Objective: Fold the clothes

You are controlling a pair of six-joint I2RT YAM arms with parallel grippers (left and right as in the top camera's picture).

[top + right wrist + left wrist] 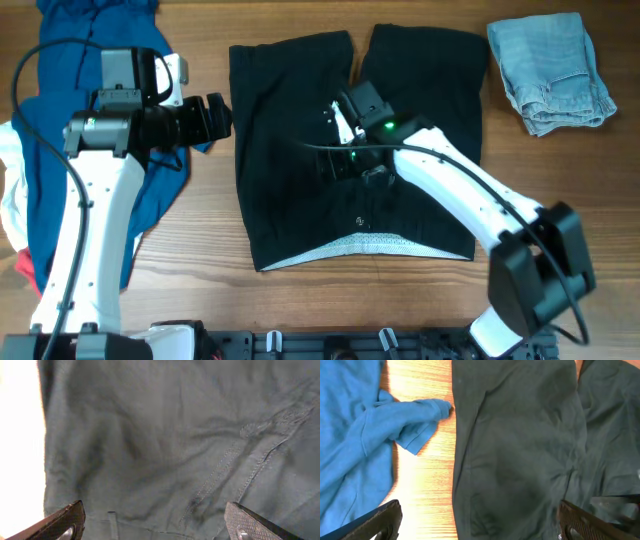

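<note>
Black shorts (300, 120) lie spread flat on the table's middle, waistband toward the front, both legs toward the back. My right gripper (345, 160) is open above the shorts' crotch area; its wrist view shows the dark fabric with fly stitching (220, 470) between the wide-apart fingers (155, 522). My left gripper (222, 118) is open at the shorts' left edge; its wrist view shows that edge (465, 460), bare wood, and a blue garment (365, 435) between the fingers (477, 520). Neither gripper holds anything.
A blue garment (70, 130) lies at the far left under the left arm, with white and red cloth (12, 220) beside it. Folded light-blue jeans (550, 70) sit at the back right. The wooden table (200, 260) shows around them.
</note>
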